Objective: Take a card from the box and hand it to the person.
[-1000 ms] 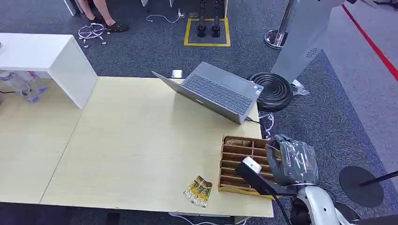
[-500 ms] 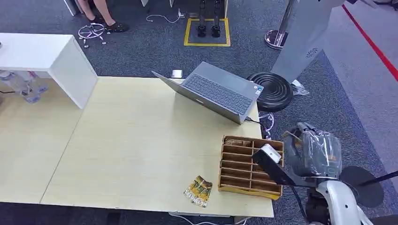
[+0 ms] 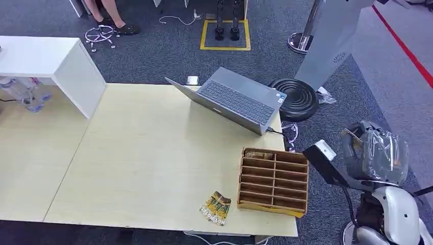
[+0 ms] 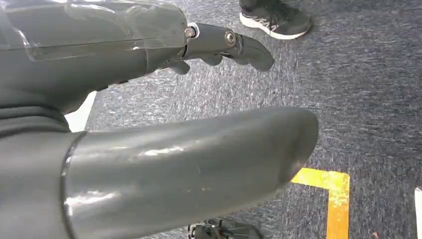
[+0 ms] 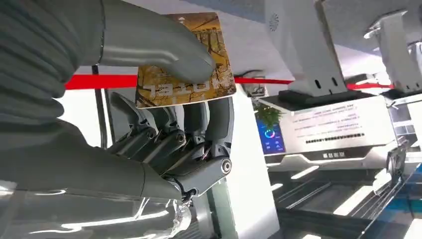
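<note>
One card [image 5: 185, 59] pinched under right hand [image 5: 164, 119] thumb, raised beside box [image 3: 273, 179], left hand [image 4: 149, 99] empty, fingers apart.

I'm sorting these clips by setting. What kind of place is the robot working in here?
Probably an indoor demo or exhibition space set up like a reception desk. A laptop sits open on a wooden table over grey carpet, with a red floor line and a white kiosk nearby.

A wooden slotted box [image 3: 273, 180] sits at the desk's [image 3: 143, 153] near right corner. A golden-brown printed card [image 5: 186, 59] is pinched by the right hand [image 5: 164, 99], raised well right of the box.
</note>
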Motion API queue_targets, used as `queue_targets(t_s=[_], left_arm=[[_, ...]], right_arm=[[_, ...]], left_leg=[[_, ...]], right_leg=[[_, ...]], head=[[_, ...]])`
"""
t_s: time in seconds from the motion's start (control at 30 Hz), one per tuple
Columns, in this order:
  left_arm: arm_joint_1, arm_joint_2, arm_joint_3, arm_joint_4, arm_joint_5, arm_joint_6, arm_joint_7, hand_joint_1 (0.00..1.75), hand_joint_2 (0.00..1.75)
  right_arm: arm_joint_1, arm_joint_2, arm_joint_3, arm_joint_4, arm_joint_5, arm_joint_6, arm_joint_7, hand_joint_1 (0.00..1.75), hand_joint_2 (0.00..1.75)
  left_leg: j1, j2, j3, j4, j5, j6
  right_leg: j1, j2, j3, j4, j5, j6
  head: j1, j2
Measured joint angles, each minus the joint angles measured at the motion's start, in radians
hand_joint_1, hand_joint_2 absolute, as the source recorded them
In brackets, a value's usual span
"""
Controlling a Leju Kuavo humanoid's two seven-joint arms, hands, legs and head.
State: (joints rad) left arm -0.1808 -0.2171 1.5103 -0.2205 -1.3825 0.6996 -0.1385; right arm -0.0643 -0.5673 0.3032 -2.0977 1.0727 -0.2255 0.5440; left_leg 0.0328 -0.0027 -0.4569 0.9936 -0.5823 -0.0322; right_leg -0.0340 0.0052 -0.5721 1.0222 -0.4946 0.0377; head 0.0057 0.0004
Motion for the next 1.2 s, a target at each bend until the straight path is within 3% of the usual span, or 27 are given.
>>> queue_targets(t_s=[0.47, 1.2], left_arm=[[0.000, 0.006, -0.024, 0.031, -0.020, 0.000, -0.017, 0.00, 0.00], [0.000, 0.011, -0.034, 0.031, -0.031, -0.002, -0.029, 0.00, 0.00]], right_arm=[[0.027, -0.001, -0.098, 0.122, -0.027, -0.004, -0.028, 1.57, 1.75], [0.063, 0.016, -0.096, 0.197, -0.071, -0.037, -0.050, 1.61, 1.75]], left_leg=[[0.000, 0.000, 0.000, 0.000, 0.000, 0.000], [0.000, 0.000, -0.002, 0.000, 0.000, 0.000]], right_leg=[[0.000, 0.000, 0.000, 0.000, 0.000, 0.000], [0.000, 0.000, 0.000, 0.000, 0.000, 0.000]], head=[[0.000, 0.000], [0.000, 0.000]])
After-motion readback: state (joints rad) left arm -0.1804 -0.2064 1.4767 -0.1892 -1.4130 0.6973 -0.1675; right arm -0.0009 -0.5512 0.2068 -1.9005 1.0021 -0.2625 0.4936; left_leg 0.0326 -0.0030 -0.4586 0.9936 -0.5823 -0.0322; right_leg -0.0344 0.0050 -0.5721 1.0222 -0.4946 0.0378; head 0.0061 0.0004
